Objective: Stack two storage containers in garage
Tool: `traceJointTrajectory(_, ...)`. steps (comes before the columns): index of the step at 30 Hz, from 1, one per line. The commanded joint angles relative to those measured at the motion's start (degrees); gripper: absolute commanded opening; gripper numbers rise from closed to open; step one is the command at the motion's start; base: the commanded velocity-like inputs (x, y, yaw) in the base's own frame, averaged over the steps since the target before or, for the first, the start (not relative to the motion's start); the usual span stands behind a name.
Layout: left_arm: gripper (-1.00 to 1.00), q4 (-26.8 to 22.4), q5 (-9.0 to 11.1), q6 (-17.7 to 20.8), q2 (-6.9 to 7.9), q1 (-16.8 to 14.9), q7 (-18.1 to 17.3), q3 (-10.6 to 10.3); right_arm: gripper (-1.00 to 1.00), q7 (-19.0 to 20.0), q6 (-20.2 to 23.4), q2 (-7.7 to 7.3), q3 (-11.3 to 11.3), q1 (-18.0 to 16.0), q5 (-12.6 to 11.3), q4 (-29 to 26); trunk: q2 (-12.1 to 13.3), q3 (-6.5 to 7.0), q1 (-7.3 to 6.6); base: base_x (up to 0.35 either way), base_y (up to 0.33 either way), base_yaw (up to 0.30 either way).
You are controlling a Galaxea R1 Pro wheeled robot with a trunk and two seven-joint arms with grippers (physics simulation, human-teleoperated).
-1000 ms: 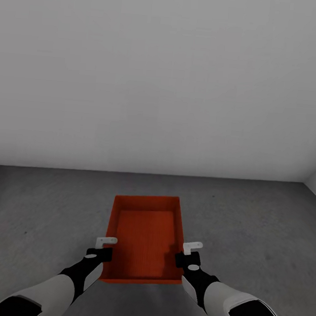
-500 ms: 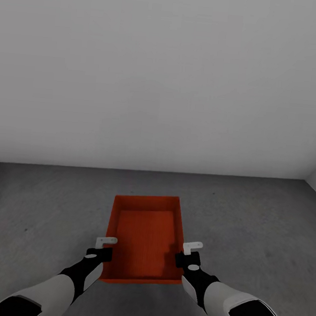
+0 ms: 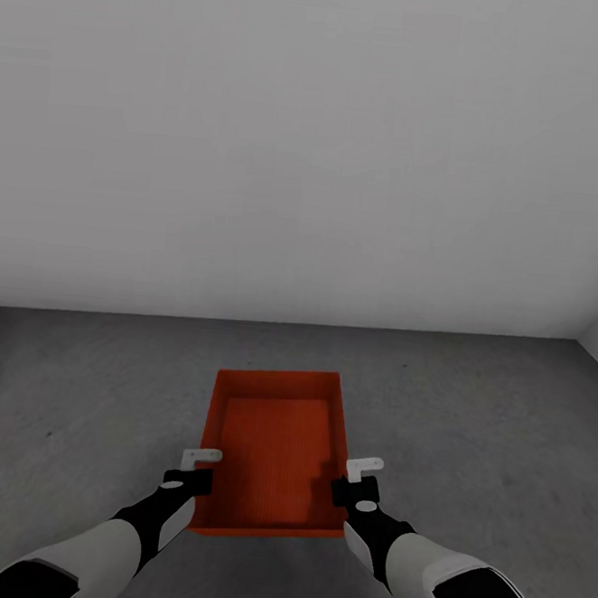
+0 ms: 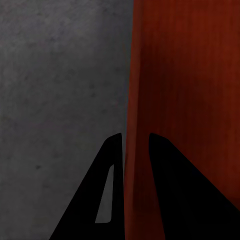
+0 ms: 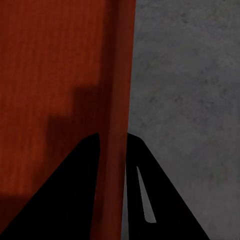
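Gripper jaws on both arms pinch the long side walls of one orange-red storage container (image 3: 275, 451), the left gripper (image 3: 195, 471) on its left wall and the right gripper (image 3: 359, 481) on its right wall, near the end closest to the robot. In the left wrist view the left gripper's fingers (image 4: 170, 200) straddle the thin wall, one inside the bin and one outside; the right wrist view shows the right gripper's fingers (image 5: 75, 200) doing the same on the opposite wall. Holding both sides at matching points likely keeps the lidless bin level and stops it twisting.

The container sits low over the dark grey concrete floor (image 3: 486, 442) of the garage, short of the pale grey wall (image 3: 312, 155). Whether its base is touching the concrete or hanging just above it cannot be told. Its inside is empty, and it appears square to the wall, which would suit it as the bottom bin of the stack. By that reading, keeping hold of the walls is the step in hand.
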Motion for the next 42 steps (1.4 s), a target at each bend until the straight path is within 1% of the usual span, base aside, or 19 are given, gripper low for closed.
traceJointTrajectory(1, -1.0, -2.23, -0.52, -0.02, -0.03, -0.03, 0.49, 0.8, -1.0, -0.19, -0.19, 0.77, -0.69, -0.02, -1.17, 0.29, -0.02, -0.04, -0.01, 0.0, 0.0, 0.0)
traceJointTrajectory(7, -1.0, -2.18, -0.52, -0.02, -0.03, -0.03, 0.49, 0.79, -1.0, -0.23, -0.25, 0.77, -0.68, -0.02, -1.17, 0.29, -0.02, -0.04, -0.01, 0.0, 0.0, 0.0)
traceJointTrajectory(42, -1.0, -2.23, -0.52, -0.02, -0.03, -0.04, 0.49, 0.79, -1.0, -0.19, -0.25, 0.77, -0.68, -0.02, -1.17, 0.29, -14.05, -6.32, 7.68, 0.0, 0.0, 0.0)
